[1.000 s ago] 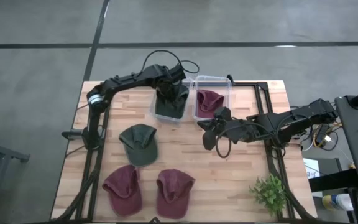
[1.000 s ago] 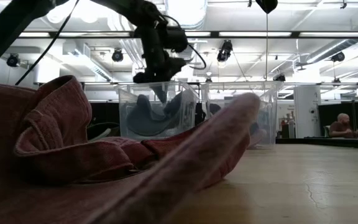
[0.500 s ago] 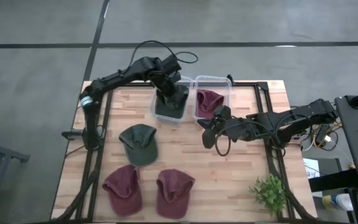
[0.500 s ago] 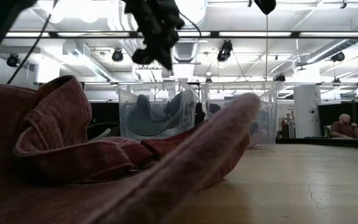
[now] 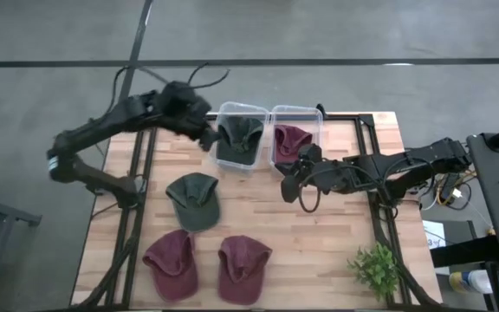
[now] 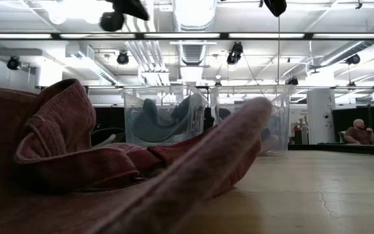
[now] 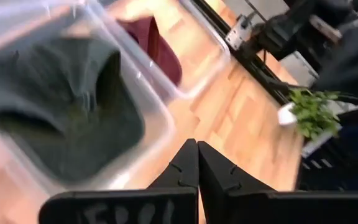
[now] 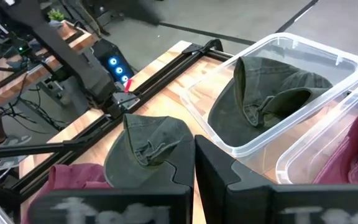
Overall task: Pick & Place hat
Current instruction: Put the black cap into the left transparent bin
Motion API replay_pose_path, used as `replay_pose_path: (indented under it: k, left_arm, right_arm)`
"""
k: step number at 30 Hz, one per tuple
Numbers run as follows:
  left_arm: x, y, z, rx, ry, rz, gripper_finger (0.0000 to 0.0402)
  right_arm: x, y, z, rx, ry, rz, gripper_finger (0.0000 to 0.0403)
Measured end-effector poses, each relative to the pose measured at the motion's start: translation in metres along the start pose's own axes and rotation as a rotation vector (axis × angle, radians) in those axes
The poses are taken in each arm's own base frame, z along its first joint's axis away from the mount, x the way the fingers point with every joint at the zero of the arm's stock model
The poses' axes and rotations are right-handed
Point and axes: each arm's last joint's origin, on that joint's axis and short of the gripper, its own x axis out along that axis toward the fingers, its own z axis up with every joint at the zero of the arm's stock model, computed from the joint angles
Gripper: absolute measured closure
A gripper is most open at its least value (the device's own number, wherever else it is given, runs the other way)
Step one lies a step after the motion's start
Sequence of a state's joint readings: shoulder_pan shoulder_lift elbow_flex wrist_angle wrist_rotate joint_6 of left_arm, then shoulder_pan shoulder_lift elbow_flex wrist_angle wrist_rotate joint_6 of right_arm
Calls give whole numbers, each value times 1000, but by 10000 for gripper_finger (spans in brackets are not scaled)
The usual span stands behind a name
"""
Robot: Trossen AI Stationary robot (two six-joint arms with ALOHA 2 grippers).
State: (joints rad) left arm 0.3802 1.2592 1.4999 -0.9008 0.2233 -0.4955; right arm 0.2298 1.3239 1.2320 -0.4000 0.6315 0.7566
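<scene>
A dark green fabric cap is seen in the clear plastic bin at the wooden table's far edge. The left gripper, fingers closed and empty, is raised beside it; the right gripper is closed too.

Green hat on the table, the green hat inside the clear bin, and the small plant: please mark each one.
green hat on the table (image 5: 194, 200), high view, crown.
green hat in the bin (image 5: 236, 139), high view, crown.
plant (image 5: 374, 268), high view, leaves.

plant: table's near-right corner | person: seated, far right background
</scene>
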Motion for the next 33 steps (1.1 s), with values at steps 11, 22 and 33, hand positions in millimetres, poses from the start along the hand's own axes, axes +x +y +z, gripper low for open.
replay_pose_path:
  k: [11, 22, 33]
  left_arm:
    - [0, 36, -93, -434, 168, 30, 388]
    - [11, 48, -140, -545, 370, -154, 266]
    - [-12, 40, -175, -745, 549, 21, 255]
  right_arm:
    - [4, -5, 3, -8, -5, -21, 394]
    - [8, -10, 8, 9, -18, -46, 394]
    - [9, -11, 9, -119, -13, -50, 394]
